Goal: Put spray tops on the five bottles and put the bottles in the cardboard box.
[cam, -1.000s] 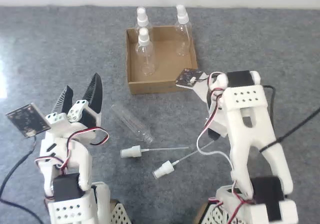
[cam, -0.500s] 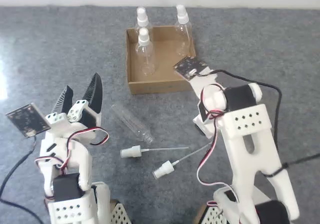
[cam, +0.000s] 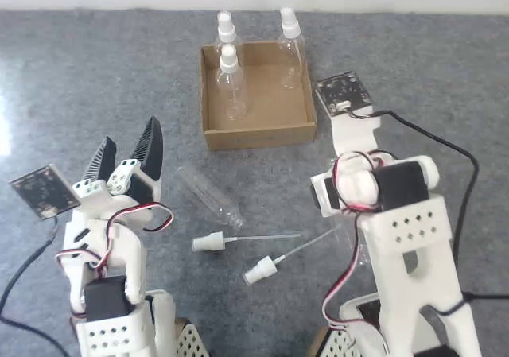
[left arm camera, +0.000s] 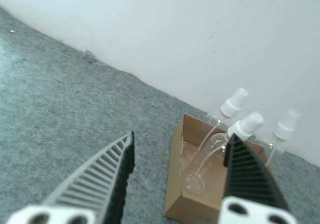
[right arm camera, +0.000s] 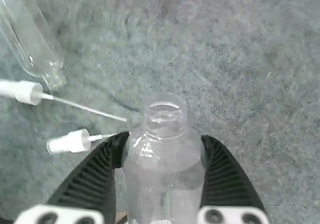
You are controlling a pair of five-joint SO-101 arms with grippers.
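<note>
The right gripper [right arm camera: 164, 143], at about 4 o'clock on the table [cam: 95, 71], is closed partway around the shoulders of an uncapped bottle [right arm camera: 166, 115]. It holds the bottle tipped well over with the mouth facing forward, a grip that looks meant to steady the neck so a top can be pushed in. Off at 9 o'clock from that bottle lie the first spray top [cam: 211, 242] and the second spray top [cam: 261, 272], their tubes pointing toward the right arm and probably within reach of either arm. A lying bottle [cam: 208, 194], also without a top, rests on its side near the centre, at 12 o'clock from the tops. The left gripper [cam: 130, 138], at 8 o'clock, is raised with its jaws spread wide and nothing in them, so it is likely free to fetch a top. The box [cam: 254, 139] sits at 12 o'clock, with three capped bottles [cam: 231, 83] standing in it or at its far wall. I cannot tell whether the farthest one is inside.
</note>
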